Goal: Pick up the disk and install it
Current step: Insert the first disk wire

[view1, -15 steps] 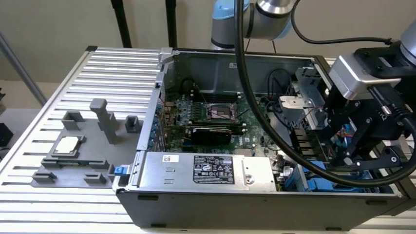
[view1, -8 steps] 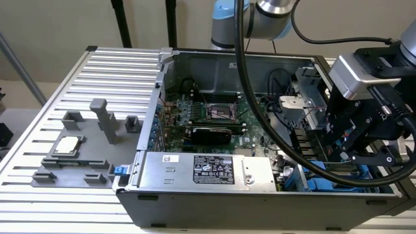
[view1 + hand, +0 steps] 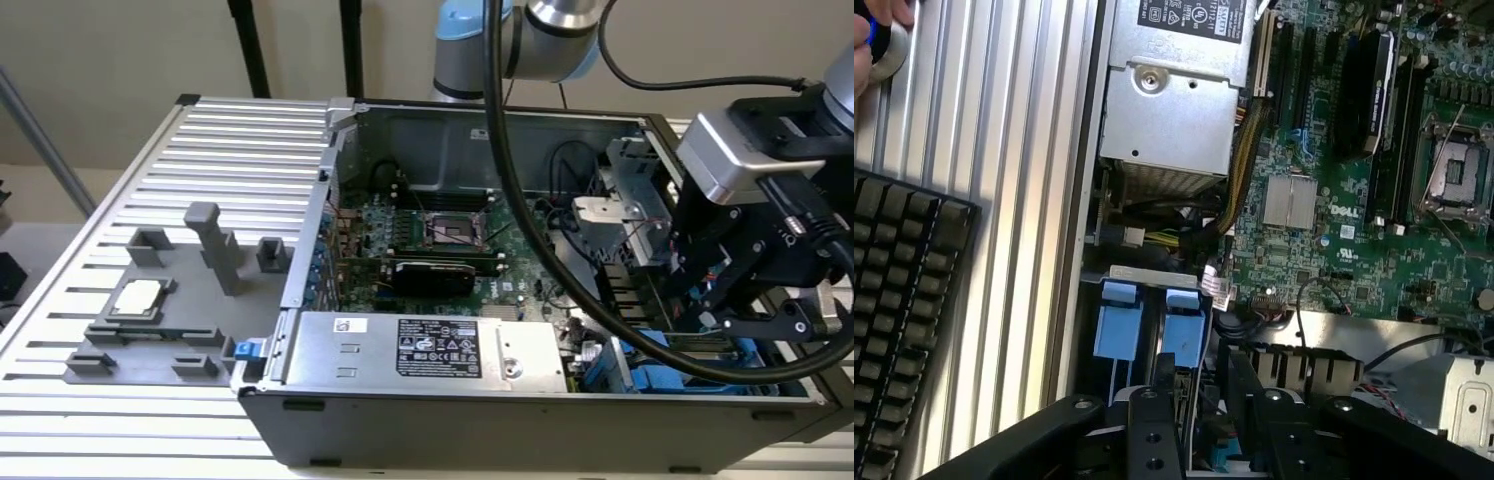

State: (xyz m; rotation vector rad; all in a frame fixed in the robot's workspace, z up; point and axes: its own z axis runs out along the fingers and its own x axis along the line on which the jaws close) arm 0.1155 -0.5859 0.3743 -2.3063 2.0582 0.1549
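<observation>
Your gripper (image 3: 1197,392) is down inside the open computer case (image 3: 310,230), at the drive bay in the front corner on the exterior view's right. The disk (image 3: 1184,338) stands on edge in that bay with its blue bracket showing, directly in line with the claw. The claw is open, not clamped on it. Just beside the disk, a second blue caddy (image 3: 1120,318) stands in the neighbouring slot, parallel to it. The power supply (image 3: 427,350) lies along the case front, next to the bay, with its white label facing up. Behind it is the green motherboard (image 3: 400,215), with an open CPU socket (image 3: 454,232) near the middle. The case sits on a slatted metal table (image 3: 240,130). On the exterior view's left, right next to the case, a grey fixture tray (image 3: 160,345) carries a small square CPU chip (image 3: 138,298). In the wrist view a black keyboard (image 3: 904,330) lies on the slats outside the case, and a person's hand (image 3: 889,12) shows beyond it.
</observation>
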